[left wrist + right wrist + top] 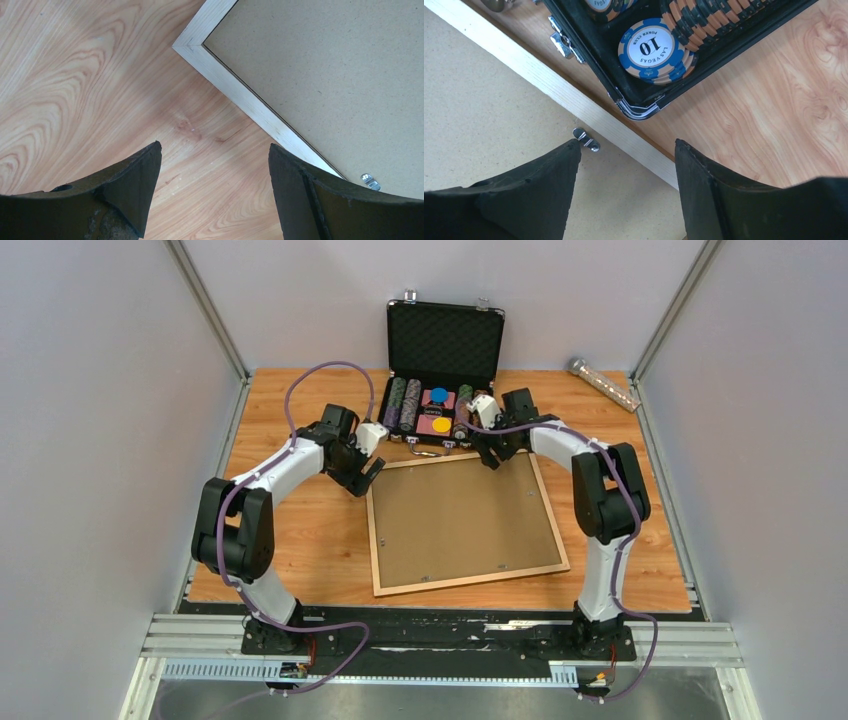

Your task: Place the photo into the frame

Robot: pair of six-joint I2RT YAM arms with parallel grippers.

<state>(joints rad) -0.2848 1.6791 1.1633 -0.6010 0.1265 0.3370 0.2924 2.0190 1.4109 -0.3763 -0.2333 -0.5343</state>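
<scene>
The frame (470,579) lies face down in the middle of the table, with the brown fibreboard backing panel (460,515) in it. The photo is hidden or out of view. My left gripper (368,480) is open and empty just outside the frame's far left corner. In the left wrist view the gripper (215,147) hangs over bare table beside the rail (235,87). My right gripper (492,455) is open and empty over the frame's far right corner. In the right wrist view the gripper (628,145) straddles the rail (574,97), near a metal turn clip (586,139).
An open black poker-chip case (445,340) stands just behind the frame, with its corner (634,102) close to the right gripper. A clear tube (604,383) lies at the back right. Grey walls close in the table on three sides.
</scene>
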